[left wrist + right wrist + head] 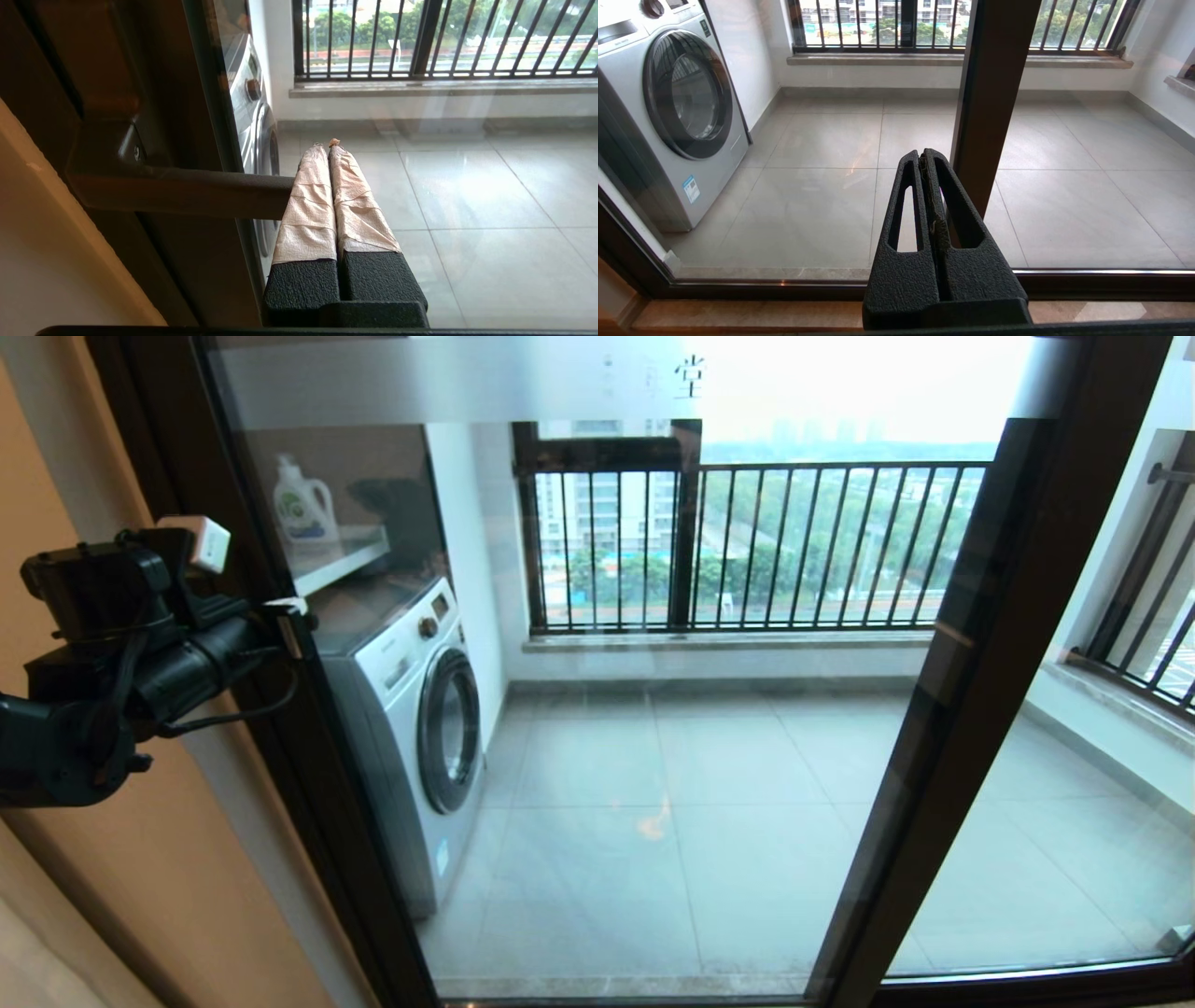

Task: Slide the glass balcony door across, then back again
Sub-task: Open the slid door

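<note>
The glass balcony door (700, 756) fills the head view, with a dark brown frame (971, 691) and a frosted strip (448, 378) across its top. My left gripper (291, 621) reaches to the door's left stile. In the left wrist view its taped fingers (308, 200) are shut together, and the left gripper (327, 145) lies against the side of the dark bar handle (187, 191), on the glass side. Out of the head view, my right gripper (923, 156) is shut and empty, low before the glass beside a brown upright (990, 93).
Behind the glass stand a washing machine (420, 728), a shelf with a detergent bottle (303, 509) and a black railing (747, 551). An orange wall (140, 859) borders the door on the left. The dark floor track (784, 287) runs along the bottom.
</note>
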You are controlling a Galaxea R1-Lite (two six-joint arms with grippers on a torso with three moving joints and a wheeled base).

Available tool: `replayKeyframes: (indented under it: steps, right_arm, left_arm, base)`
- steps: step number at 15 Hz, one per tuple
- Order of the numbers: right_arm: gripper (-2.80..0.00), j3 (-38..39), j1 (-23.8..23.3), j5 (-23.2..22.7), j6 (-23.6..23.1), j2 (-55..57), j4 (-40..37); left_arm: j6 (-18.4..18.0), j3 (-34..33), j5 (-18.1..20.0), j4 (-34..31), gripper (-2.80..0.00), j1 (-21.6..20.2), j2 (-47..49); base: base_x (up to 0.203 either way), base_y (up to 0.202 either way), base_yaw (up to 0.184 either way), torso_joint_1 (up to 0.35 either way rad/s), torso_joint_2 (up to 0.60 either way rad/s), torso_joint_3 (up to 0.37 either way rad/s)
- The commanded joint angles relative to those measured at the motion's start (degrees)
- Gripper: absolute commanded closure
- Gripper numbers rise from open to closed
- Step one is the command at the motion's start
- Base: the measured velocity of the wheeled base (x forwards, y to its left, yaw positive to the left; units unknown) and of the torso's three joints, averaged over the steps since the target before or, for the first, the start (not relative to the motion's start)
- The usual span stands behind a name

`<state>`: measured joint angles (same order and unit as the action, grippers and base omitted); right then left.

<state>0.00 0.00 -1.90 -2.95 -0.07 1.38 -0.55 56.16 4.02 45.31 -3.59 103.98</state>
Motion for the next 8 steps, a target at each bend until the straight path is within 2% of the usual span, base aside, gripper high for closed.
replayKeyframes:
  steps: [1,5,8]
  right_arm:
    - [0.0,0.53,0.0,-0.03,-0.04,0.07,0.03]
    - [0.0,0.53,0.0,-0.03,-0.04,0.07,0.03]
    - [0.0,0.53,0.0,-0.03,-0.04,0.07,0.03]
  left_arm:
    - [-0.01,-1.47,-0.24,-0.12,0.0,-1.3,1.39]
    - [-0.46,-7.68,-0.08,8.9,0.0,-2.67,2.49]
    - [-0.95,-8.7,0.03,10.96,0.0,-4.66,3.14]
  base:
    - [0.0,0.0,0.0,0.0,0.0,0.0]
    - [0.0,0.0,0.0,0.0,0.0,0.0]
    - [0.0,0.0,0.0,0.0,0.0,0.0]
